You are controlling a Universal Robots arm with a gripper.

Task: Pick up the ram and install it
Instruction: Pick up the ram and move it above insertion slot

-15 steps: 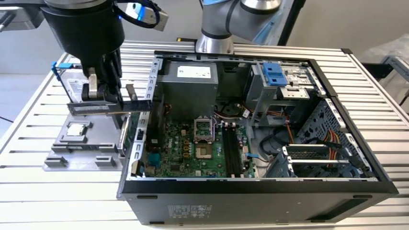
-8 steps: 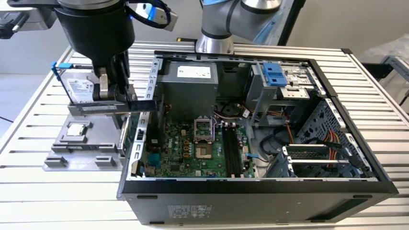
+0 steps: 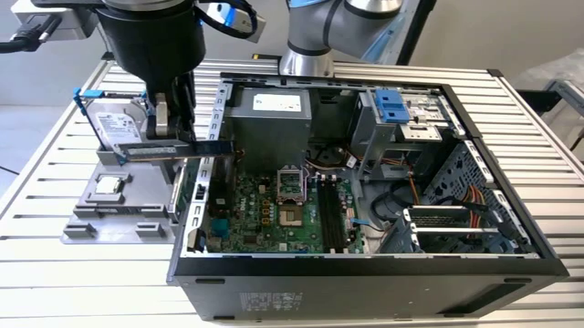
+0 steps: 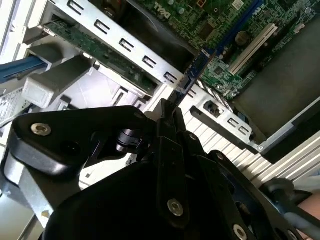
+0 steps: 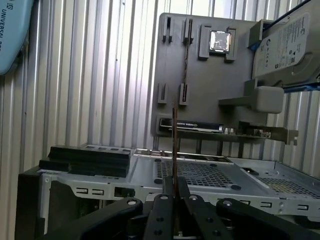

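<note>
My gripper (image 3: 174, 139) is shut on the ram (image 3: 212, 146), a long thin stick with a pale tan stretch and a dark end. In the exterior view I hold it level in the air, over the gap between the grey tray (image 3: 119, 222) and the open computer case (image 3: 365, 270). Its dark end reaches over the case's wall on the exterior view's left. Both wrist views show the ram (image 5: 174, 142) edge-on as a thin strip (image 4: 194, 70) sticking out past my fingertips (image 4: 169, 116). The long dark memory slots (image 3: 330, 213) lie on the motherboard inside the case.
The grey tray (image 5: 200, 85) also carries a silver hard drive (image 3: 119, 124) with blue brackets, a small square chip (image 3: 109, 183) and a long card with a metal bracket (image 5: 210, 128). A power supply (image 3: 273, 119) and drive cage (image 3: 401, 116) fill the back of the case. The slatted table (image 3: 55, 273) surrounds everything.
</note>
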